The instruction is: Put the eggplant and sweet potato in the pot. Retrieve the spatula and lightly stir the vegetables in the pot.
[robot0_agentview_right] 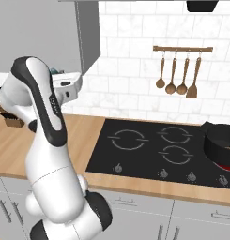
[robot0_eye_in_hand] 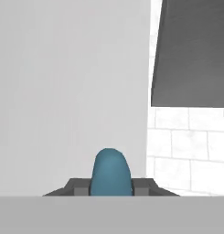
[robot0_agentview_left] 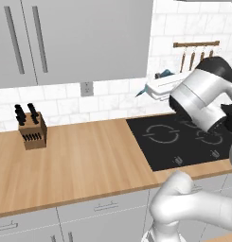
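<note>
Spatula [robot0_eye_in_hand: 111,173]: blue, rounded end seen in hand view, pinched between the two dark fingers [robot0_eye_in_hand: 143,186], one each side, touching it. Long axis runs across the gripper's line of sight, rounded end pointing up past the fingers. In left base view a thin blue tip [robot0_agentview_left: 140,91] sticks out left of the white hand, w/ another blue bit above the hand; axis there clearly slanted, tip toward the lower left, held high above the counter, in front of the tiled wall.

Gripper [robot0_eye_in_hand: 111,187]: clenched on the spatula, jaws narrowed to its width. Hand raised at about cabinet-bottom height, over the left edge of the cooktop [robot0_agentview_left: 183,142].

Pot [robot0_agentview_right: 220,143]: black, on the right side of the cooktop, front-right burner area, cut off by the right edge in right base view. Reddish patch and a small purple bit show at its lower right; contents too small to tell.

Other: wooden spoons and spatula [robot0_agentview_right: 182,75] hanging on wall rail above cooktop; knife block [robot0_agentview_left: 32,130] on wood counter [robot0_agentview_left: 84,160], well left of cooktop; wall outlet [robot0_agentview_left: 86,88] under cabinets.
</note>
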